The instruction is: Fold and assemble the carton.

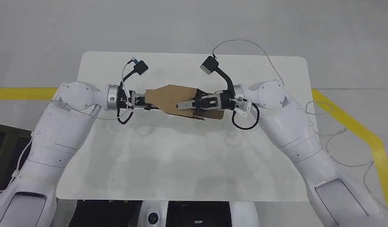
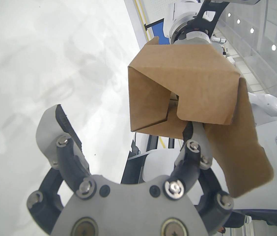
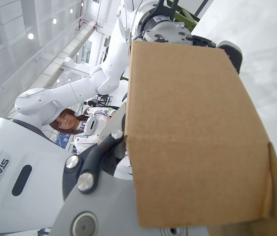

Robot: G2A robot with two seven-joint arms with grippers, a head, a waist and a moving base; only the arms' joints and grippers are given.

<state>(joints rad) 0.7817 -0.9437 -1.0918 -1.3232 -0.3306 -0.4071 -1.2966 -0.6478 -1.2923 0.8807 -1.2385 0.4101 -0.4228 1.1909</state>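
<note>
A brown carton hangs above the middle of the white table, between my two arms. In the left wrist view the carton is a half-formed tube with loose flaps at its open end. My left gripper is open at that end. One of its fingers rests against a long flap, and the other finger stands apart in free air. My right gripper is shut on the carton's other end. One right finger lies outside the carton wall; the other is hidden behind it.
The table's surface is bare around and below the carton. Its side edges run beneath my arms. Thin cables loop over the far right part of the table. A yellow floor line runs past the table on both sides.
</note>
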